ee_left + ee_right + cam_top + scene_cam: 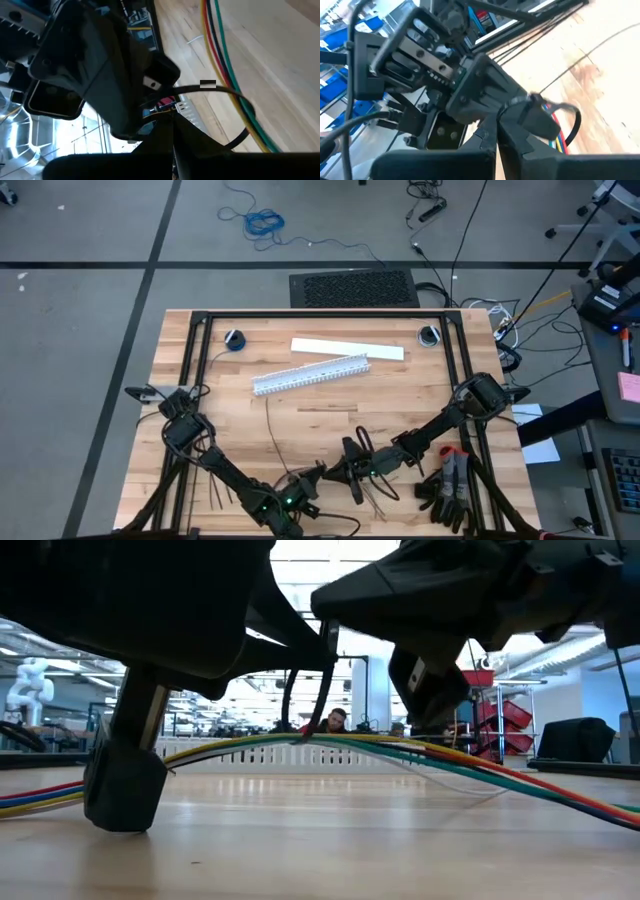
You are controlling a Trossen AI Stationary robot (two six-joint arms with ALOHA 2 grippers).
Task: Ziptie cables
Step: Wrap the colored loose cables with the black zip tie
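Observation:
The cables [480, 765] are a bundle of yellow, green, red and blue wires, raised in the middle, with both ends trailing down to the table. A black ziptie [235, 95] loops around them; in the low view its two strands [325, 690] rise from the bundle. My left gripper [322, 473] and my right gripper [352, 468] meet tip to tip near the table's front edge, both shut at the ziptie. Loose zipties [375, 495] lie on the table beside them. My left gripper comes in nearly level from the table's left. The loop's lower strand [232, 144] runs back into its shut fingers [200, 150], which hide the place of contact. The loop hangs clear of the table with the wires in it. My right gripper comes in nearly level from the table's right, shut on the ziptie's upper strand [180, 91], which leaves its tip and passes over the wires. Its own fingers [520, 145] hide the contact in the right wrist view.
A white slotted duct [310, 373] and a flat white strip [348, 348] lie across the far half of the table. A long thin dark strand [272, 430] runs down the middle. A dark bundle with red parts [450, 485] sits at the front right.

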